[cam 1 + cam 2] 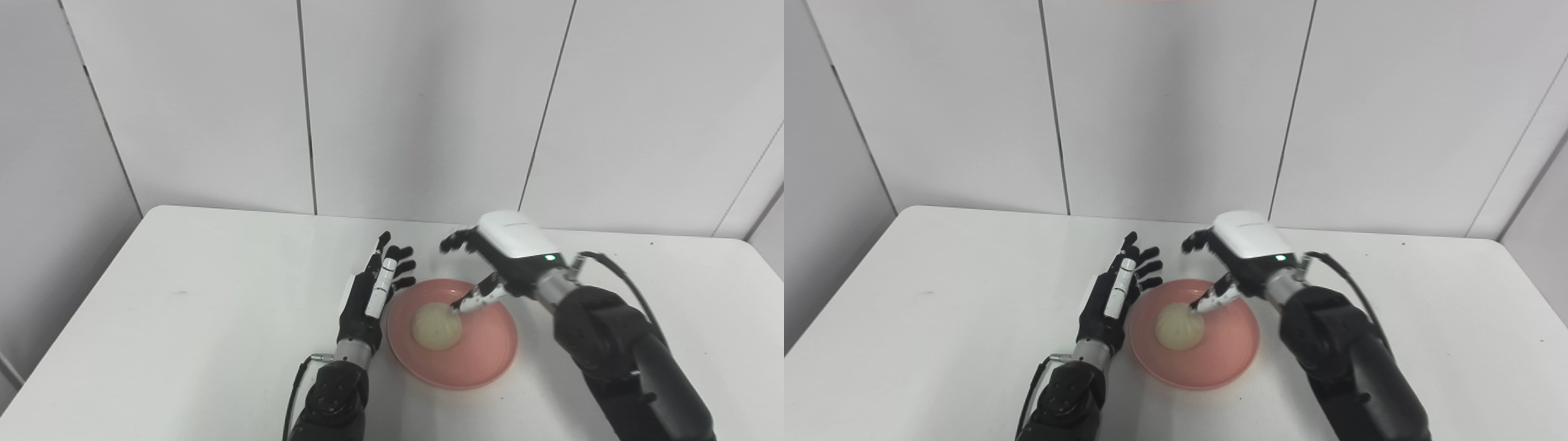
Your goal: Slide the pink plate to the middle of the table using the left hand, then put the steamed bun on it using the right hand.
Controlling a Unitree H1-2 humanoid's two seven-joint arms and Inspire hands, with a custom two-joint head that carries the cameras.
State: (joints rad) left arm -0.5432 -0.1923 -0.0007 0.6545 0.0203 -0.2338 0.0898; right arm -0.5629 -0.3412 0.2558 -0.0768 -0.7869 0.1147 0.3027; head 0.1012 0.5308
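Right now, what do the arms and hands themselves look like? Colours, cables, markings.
Both arms are glossy black with silver wrist rings. The left hand is black with white segments along a finger. The right hand has a white back cover with a lit green LED. A black cable loops beside each wrist.

A lab-like test space: bare white table (pixel 184 294) against plain panelled walls (pixel 429 104).

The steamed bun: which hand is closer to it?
Right. The right hand has its thumb tip at the steamed bun; the left hand stands outside the pink plate.
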